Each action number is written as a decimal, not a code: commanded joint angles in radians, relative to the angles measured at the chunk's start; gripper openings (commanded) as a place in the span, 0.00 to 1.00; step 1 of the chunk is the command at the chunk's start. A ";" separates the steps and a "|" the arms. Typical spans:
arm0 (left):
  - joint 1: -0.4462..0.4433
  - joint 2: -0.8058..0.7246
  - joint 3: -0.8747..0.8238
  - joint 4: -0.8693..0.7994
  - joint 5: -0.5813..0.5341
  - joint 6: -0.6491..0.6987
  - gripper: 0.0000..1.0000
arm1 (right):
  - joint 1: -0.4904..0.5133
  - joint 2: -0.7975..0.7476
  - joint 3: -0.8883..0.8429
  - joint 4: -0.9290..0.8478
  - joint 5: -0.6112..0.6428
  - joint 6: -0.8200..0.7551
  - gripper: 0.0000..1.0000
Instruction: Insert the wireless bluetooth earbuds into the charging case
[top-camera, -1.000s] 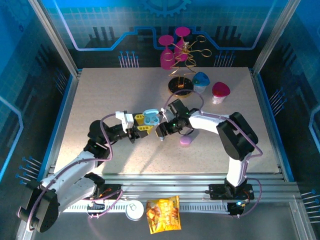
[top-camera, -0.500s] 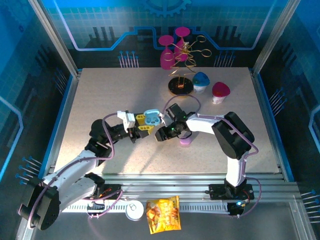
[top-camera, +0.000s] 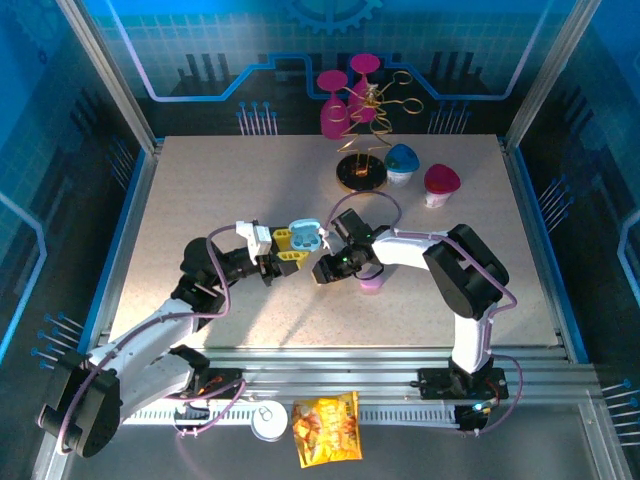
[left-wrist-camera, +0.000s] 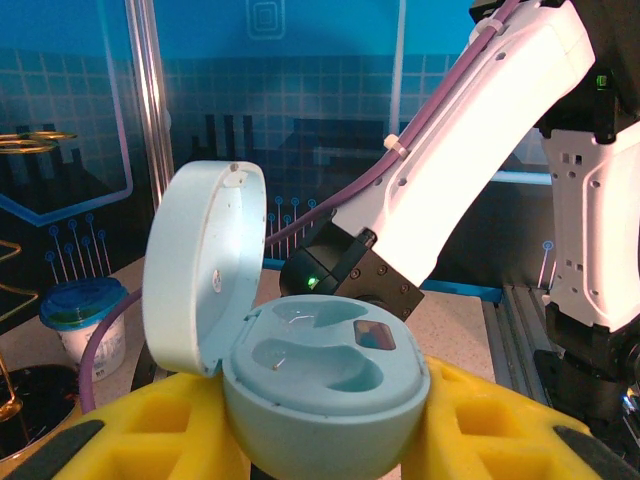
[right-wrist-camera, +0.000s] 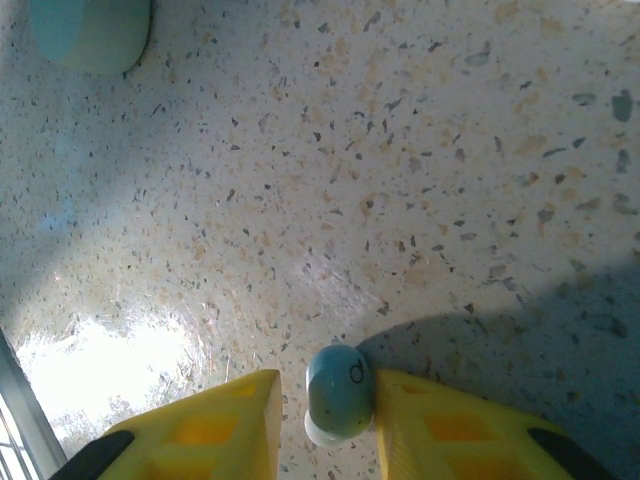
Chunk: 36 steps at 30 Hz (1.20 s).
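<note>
one pale blue earbud (right-wrist-camera: 338, 392) lies on the speckled table (right-wrist-camera: 430, 150) inside the right gripper (right-wrist-camera: 327, 392), which is narrowly open: one yellow pad touches it and a sliver of gap shows at the other. the left gripper (left-wrist-camera: 320, 440) clamps the open charging case (left-wrist-camera: 320, 370), lid up, so the pick-up seems in hand and next comes pinching, lifting and seating the bud in a well. only a "d"-like mark reads on the bud.
</note>
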 joint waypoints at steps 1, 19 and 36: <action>0.005 -0.010 0.004 0.042 0.016 0.002 0.21 | 0.015 0.008 -0.006 -0.013 -0.010 0.009 0.27; 0.005 -0.003 -0.008 0.060 -0.001 0.008 0.21 | 0.014 -0.091 -0.056 -0.007 0.184 0.041 0.20; 0.006 0.017 -0.008 0.082 0.002 0.004 0.21 | -0.016 -0.111 -0.145 0.118 0.131 0.119 0.35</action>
